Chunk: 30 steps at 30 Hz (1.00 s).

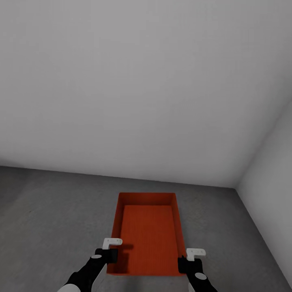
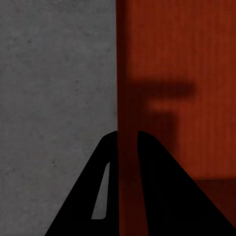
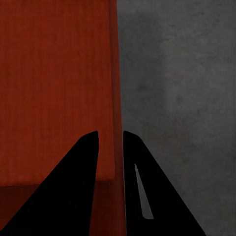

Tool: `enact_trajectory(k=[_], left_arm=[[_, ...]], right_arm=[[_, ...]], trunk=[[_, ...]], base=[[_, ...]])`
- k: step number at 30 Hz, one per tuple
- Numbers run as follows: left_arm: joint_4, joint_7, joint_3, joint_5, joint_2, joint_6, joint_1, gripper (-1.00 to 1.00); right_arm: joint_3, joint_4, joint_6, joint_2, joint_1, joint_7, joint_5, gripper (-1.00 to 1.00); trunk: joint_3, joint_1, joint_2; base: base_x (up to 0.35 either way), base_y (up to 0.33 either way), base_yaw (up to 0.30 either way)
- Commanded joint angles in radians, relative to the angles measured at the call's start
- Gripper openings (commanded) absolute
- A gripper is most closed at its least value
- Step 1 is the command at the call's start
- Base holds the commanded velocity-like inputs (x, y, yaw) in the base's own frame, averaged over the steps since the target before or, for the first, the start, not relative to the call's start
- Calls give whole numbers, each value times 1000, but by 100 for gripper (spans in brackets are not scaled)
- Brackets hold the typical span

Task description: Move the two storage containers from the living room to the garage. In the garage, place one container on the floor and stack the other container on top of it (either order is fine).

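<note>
Where two plain grey-white walls (image 1: 134,81) meet at a corner on the right of the head view, they take up most of that view; no marks or fittings on them.

Floor (image 1: 48,211): dark grey speckled concrete, running from the base of the walls toward the camera.

Storage container (image 1: 147,237): one, orange-red, shallow, rectangular, open-topped, finely ribbed bottom, nothing inside it. Long axis points away from the robot toward the far wall. Position: low in the centre of the head view, between the two arms, near the wall corner. Whether it rests on the floor or is held just above it cannot be told.

Left gripper (image 1: 108,256): black body with white fitting, at the container's near left corner. In the left wrist view its dark fingers (image 2: 162,182) straddle the container's left side wall, one outside over the concrete, one inside over the ribbed bottom, closed onto that wall. Its shadow falls on the container's bottom.

Right gripper (image 1: 190,261): same make, at the near right corner. In the right wrist view its fingers (image 3: 73,187) straddle the right side wall, a sliver of wall visible between them, clamped on it.
</note>
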Motion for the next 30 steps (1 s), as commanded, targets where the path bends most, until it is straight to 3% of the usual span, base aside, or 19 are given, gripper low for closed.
enact_trajectory(k=[1, 30], left_arm=[[-4, -38, -21, 1, -30, 5, 1, -100], [-4, -41, -21, 1, -30, 7, 1, -100]], right_arm=[[-18, 3, -4, 2, -1, -14, 4, -100], [-18, 3, -4, 2, -1, -14, 5, -100]], trunk=[[-1, 0, -1], [-5, 4, -8]], base=[[5, 0, 0], [0, 0, 0]])
